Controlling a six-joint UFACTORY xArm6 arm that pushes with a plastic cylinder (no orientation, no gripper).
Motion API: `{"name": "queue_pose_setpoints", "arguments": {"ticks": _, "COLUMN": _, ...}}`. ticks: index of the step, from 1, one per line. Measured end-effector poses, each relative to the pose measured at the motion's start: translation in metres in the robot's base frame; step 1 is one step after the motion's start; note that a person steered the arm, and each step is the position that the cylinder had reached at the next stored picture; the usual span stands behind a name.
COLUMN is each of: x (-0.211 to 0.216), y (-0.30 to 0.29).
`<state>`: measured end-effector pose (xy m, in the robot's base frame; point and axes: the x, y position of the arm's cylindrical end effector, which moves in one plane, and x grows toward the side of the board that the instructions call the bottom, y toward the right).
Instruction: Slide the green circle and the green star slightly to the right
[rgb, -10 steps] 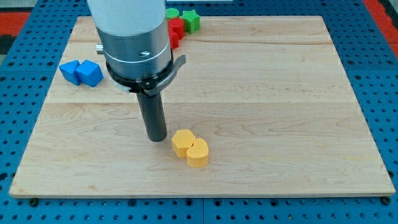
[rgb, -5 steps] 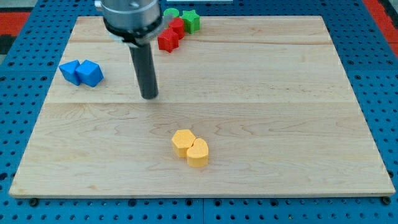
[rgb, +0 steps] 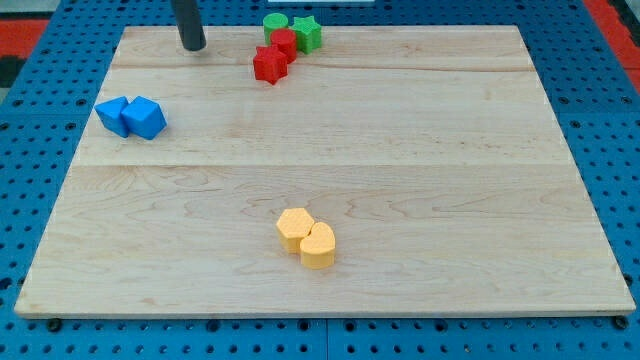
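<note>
Green circle (rgb: 275, 22) and green star (rgb: 307, 33) sit at the board's (rgb: 420, 150) top edge, touching the red blocks (rgb: 276, 56). My tip (rgb: 193, 46) has slid up from the middle of the board and now stands to their left, a little apart. It is a bare rod, so nothing opens or shuts. I think it can now push them right.

The dark rod (rgb: 189, 25) is cut off by the view's top edge. The round green circle block (rgb: 274, 22) sits partly hidden behind a red block (rgb: 285, 44) of unclear shape.
</note>
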<state>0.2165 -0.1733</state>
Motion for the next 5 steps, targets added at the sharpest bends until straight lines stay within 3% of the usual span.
{"name": "queue_pose_setpoints", "arguments": {"ticks": 1, "x": -0.021, "y": 0.036}}
{"name": "queue_pose_setpoints", "arguments": {"ticks": 5, "x": -0.023, "y": 0.177}}
